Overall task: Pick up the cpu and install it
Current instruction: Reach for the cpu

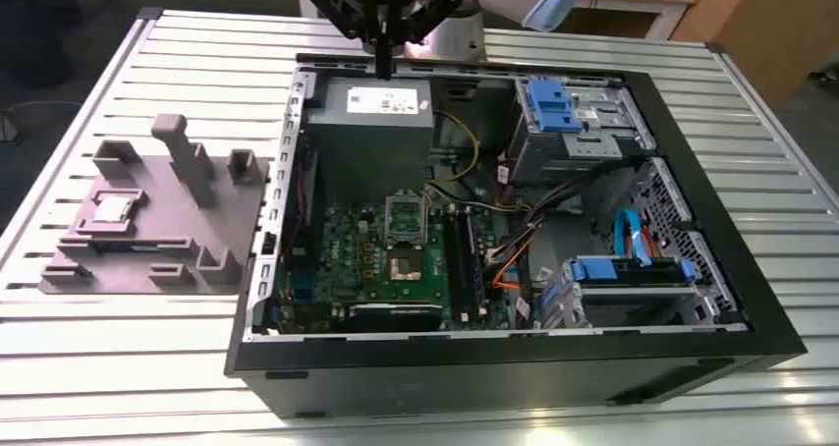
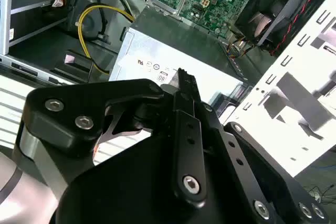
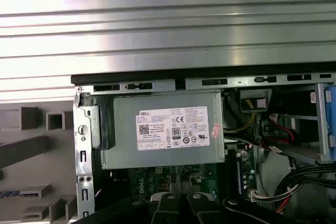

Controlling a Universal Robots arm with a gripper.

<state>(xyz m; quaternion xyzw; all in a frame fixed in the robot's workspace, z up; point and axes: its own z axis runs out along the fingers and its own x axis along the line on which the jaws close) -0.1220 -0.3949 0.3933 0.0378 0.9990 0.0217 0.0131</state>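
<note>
In the exterior view the cpu (image 1: 114, 207), a small silvery square chip, lies flat in a recess of the grey fixture block (image 1: 157, 220) on the table, on that view's left. My gripper (image 1: 383, 65) hangs far from it, at the back edge of the open computer case (image 1: 734, 269), just above the grey power supply box with a white label (image 1: 373, 112). Its fingers meet in one narrow tip with nothing between them. Both wrist views show the gripper (image 2: 181, 77) (image 3: 181, 203) over the power supply (image 3: 165, 129). The motherboard socket (image 1: 407, 261) lies open, its silver frame (image 1: 404, 213) standing upright.
Inside the case are blue drive brackets (image 1: 557, 107), cable bundles (image 1: 525, 240) and a yellow cable (image 1: 459, 141). The fixture carries several upright grey posts (image 1: 177, 146). The ribbed metal table (image 1: 132, 367) surrounds the case.
</note>
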